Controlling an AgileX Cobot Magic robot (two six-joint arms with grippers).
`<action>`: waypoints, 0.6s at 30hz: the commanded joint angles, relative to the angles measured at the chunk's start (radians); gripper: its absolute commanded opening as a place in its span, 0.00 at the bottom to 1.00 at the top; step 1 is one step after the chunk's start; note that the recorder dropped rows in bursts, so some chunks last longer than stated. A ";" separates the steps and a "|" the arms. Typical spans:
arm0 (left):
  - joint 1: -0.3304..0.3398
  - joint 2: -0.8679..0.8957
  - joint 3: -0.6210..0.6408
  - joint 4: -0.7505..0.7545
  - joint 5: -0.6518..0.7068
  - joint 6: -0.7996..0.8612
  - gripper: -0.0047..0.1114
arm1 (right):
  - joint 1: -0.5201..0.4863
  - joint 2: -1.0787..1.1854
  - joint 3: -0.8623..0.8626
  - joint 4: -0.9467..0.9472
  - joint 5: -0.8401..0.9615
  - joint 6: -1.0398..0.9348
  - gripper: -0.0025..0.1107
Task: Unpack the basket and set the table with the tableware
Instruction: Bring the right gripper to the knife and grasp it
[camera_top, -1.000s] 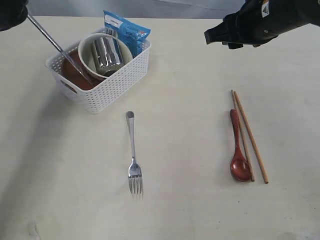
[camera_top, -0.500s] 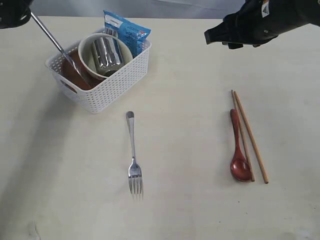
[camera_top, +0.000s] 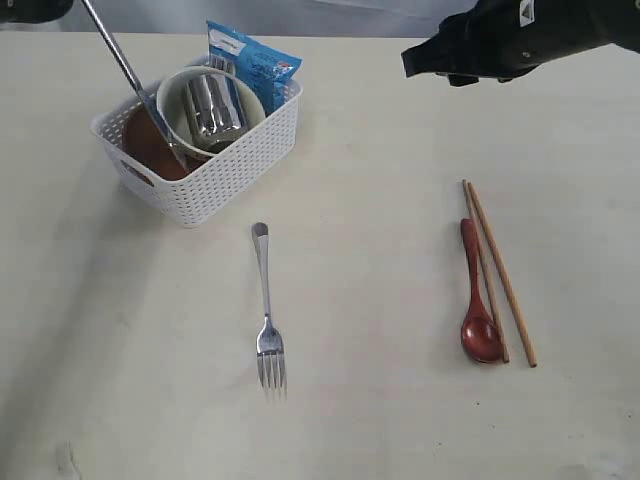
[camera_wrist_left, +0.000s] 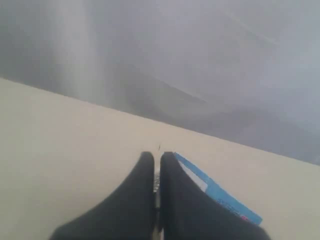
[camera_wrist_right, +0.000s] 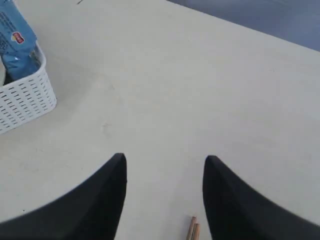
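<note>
The white basket (camera_top: 232, 168) stands at the back left of the table (camera_top: 370, 400). It holds the cream bowl (camera_top: 172, 92) with the steel cup (camera_top: 212, 106) inside, and the reddish-brown plate (camera_top: 146, 146). My left gripper (camera_top: 22, 8), at the top left edge, is shut on the steel knife (camera_top: 128, 72), which slants down into the basket. The left wrist view shows the gripper (camera_wrist_left: 157, 160) pinching the thin metal (camera_wrist_left: 157, 183). My right gripper (camera_top: 425, 62) hovers open and empty. The fork (camera_top: 265, 300), dark red spoon (camera_top: 478, 300) and chopsticks (camera_top: 500, 270) lie on the table.
A blue snack packet (camera_top: 250, 55) leans in the basket's back corner and also shows in both wrist views (camera_wrist_left: 220, 197) (camera_wrist_right: 15, 40). The right wrist view catches the basket's corner (camera_wrist_right: 25, 97) and the chopstick ends (camera_wrist_right: 193, 230).
The left gripper has risen and shifted right, tilting the knife steeper while its blade end stays in the basket. The right arm has edged slightly left.
</note>
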 joint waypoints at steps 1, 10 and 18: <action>-0.008 -0.010 -0.048 0.045 0.029 0.000 0.04 | 0.063 -0.007 0.000 0.004 -0.104 -0.061 0.43; -0.008 -0.010 -0.142 0.045 0.199 0.000 0.04 | 0.284 -0.005 0.086 -0.056 -0.625 -0.065 0.43; -0.008 -0.010 -0.205 0.045 0.339 0.015 0.04 | 0.285 0.033 0.095 -0.151 -0.726 0.090 0.55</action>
